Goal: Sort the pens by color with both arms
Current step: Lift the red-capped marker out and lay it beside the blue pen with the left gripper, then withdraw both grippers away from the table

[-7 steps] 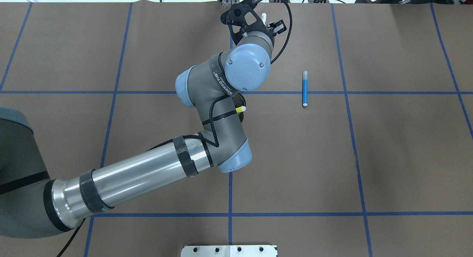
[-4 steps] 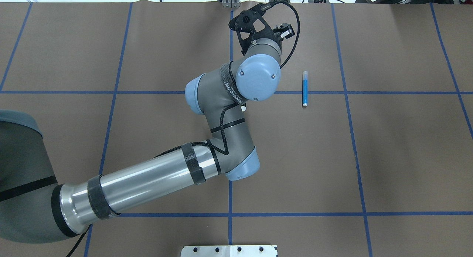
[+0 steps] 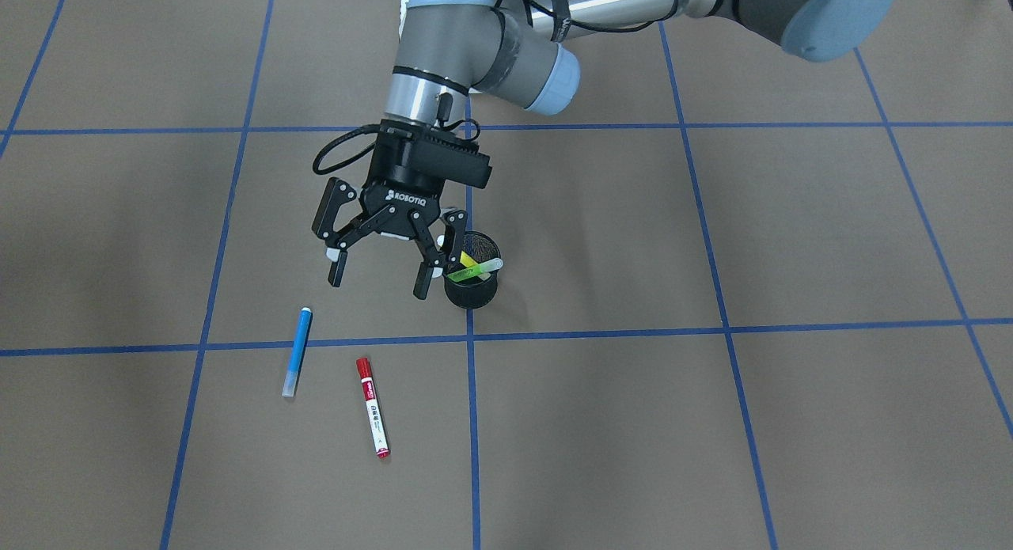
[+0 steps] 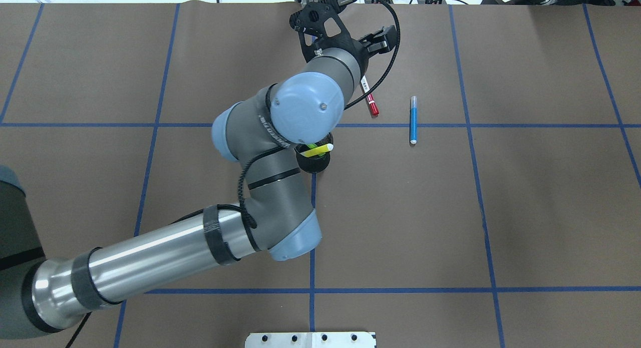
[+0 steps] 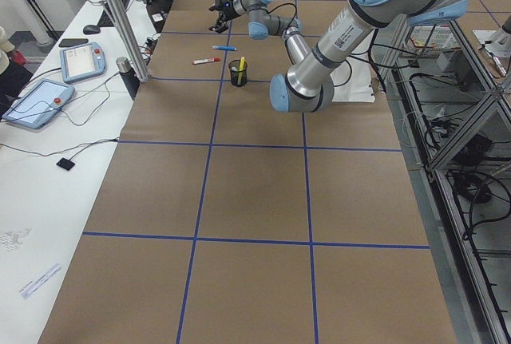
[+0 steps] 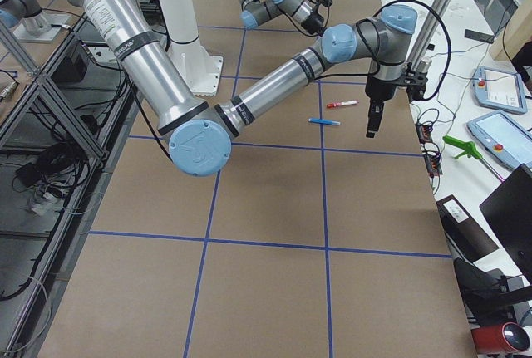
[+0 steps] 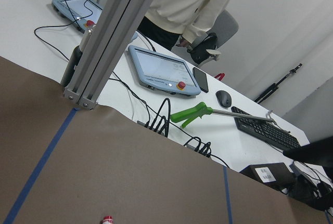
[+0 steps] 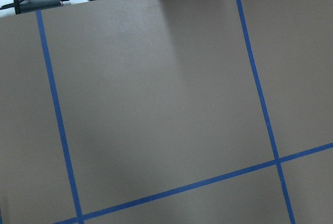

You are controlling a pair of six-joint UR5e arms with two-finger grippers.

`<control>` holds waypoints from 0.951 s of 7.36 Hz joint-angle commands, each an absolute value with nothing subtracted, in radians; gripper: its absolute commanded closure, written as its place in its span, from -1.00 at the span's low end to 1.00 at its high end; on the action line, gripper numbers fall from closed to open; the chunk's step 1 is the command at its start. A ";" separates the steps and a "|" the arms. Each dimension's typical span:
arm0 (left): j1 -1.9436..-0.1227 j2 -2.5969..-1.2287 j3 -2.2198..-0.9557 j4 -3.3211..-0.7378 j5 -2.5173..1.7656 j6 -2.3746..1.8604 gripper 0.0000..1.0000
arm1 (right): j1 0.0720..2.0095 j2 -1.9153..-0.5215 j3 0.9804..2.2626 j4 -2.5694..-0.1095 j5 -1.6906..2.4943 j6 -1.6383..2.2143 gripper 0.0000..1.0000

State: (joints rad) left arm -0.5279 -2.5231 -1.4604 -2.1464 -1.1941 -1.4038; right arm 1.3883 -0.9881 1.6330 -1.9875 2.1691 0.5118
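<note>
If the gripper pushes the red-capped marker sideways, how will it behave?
The red-capped marker lies flat on the table; its round body will probably roll. It looks slim and rigid, so likely light and stiff when lifted.

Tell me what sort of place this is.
Most likely a robotics lab or test cell. A robot arm works over a table marked with a blue tape grid, and the side bench holds a control tablet with a red stop button, a keyboard and loose cables.
</note>
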 commanded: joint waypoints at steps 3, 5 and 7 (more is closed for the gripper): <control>-0.802 -2.260 -1.837 -1.774 -1.752 -1.216 -0.99 | 1.226 -0.915 1.713 -1.994 2.172 0.829 -0.98; -0.924 -2.167 -1.853 -1.656 -2.022 -1.094 -0.99 | 1.117 -0.855 1.732 -1.971 2.171 1.085 -0.98; -1.039 -2.000 -1.858 -1.651 -2.205 -0.914 -0.99 | 1.017 -0.851 1.721 -1.773 2.158 1.408 -0.98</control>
State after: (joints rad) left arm -0.9641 -2.1047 -1.8535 -1.6622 -2.0810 -1.0278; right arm 1.0815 -0.8575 1.7275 -1.8977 2.1656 1.2064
